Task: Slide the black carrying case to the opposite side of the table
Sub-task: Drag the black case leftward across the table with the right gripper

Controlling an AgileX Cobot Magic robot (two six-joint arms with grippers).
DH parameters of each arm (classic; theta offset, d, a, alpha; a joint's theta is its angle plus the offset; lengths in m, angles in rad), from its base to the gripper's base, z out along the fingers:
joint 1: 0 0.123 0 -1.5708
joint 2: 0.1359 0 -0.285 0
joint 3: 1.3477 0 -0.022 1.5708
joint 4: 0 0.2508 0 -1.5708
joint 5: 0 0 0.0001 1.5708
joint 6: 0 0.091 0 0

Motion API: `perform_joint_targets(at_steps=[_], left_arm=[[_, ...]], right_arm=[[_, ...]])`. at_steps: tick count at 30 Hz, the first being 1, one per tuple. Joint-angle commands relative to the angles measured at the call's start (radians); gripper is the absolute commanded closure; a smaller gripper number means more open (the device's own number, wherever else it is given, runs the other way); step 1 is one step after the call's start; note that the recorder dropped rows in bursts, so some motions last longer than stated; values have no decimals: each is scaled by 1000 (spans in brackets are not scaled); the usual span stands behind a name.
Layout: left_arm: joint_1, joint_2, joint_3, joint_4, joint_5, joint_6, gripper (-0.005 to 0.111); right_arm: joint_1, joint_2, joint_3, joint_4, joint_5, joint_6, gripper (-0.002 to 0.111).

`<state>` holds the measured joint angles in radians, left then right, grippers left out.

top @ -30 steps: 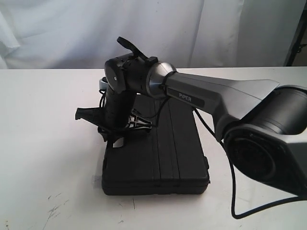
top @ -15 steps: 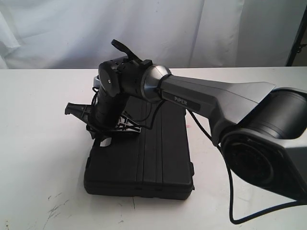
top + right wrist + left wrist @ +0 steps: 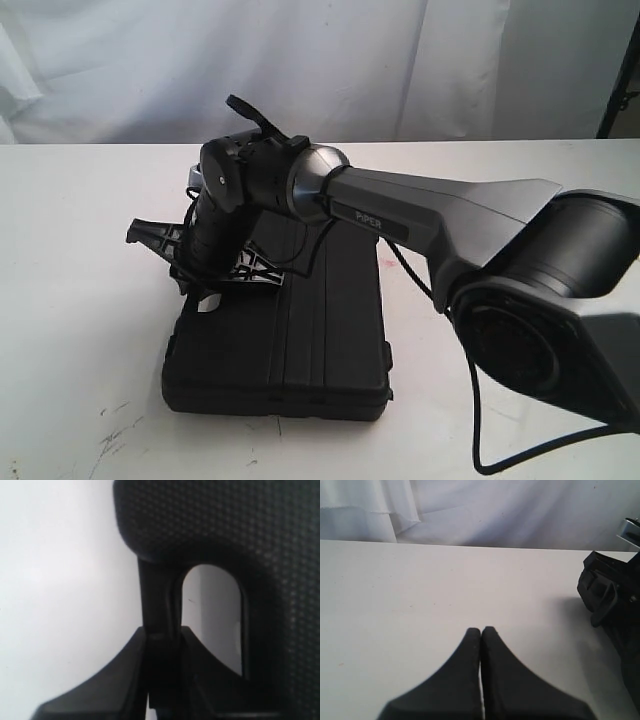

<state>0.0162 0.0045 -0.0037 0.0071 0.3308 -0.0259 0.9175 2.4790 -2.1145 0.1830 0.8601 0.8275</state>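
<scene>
The black carrying case (image 3: 290, 330) lies flat on the white table (image 3: 80, 250), left of centre in the exterior view. My right gripper (image 3: 207, 290) reaches across from the right and points down at the case's left end. In the right wrist view the gripper (image 3: 162, 632) is shut on the bar of the case's handle (image 3: 157, 600), with the textured case body (image 3: 240, 525) beyond and the table (image 3: 60, 580) beside it. My left gripper (image 3: 481, 630) is shut on nothing and hovers over the bare table (image 3: 420, 590); the exterior view does not show it.
A white curtain (image 3: 350, 60) hangs behind the table's far edge. The right arm's black cable (image 3: 482, 400) droops onto the table at the front right. Dark scuff marks (image 3: 115, 430) lie near the front left. The right arm's wrist (image 3: 607, 592) shows at the side of the left wrist view.
The right gripper has moved left with the handle in it, and the case has slid left across the table and turned slightly.
</scene>
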Motion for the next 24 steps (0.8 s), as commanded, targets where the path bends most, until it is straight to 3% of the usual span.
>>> perform_joint_targets(at_steps=[1,15,24], left_arm=[[3,-5,4,2,-14,1,107],[3,-5,4,2,-14,1,107],[3,-5,4,2,-14,1,107]], right_arm=[[8,-8,-21,69,-136,10,108],[9,-8,-21,79,-187,-20,108],[9,-6,-21,75,-172,-47,92]])
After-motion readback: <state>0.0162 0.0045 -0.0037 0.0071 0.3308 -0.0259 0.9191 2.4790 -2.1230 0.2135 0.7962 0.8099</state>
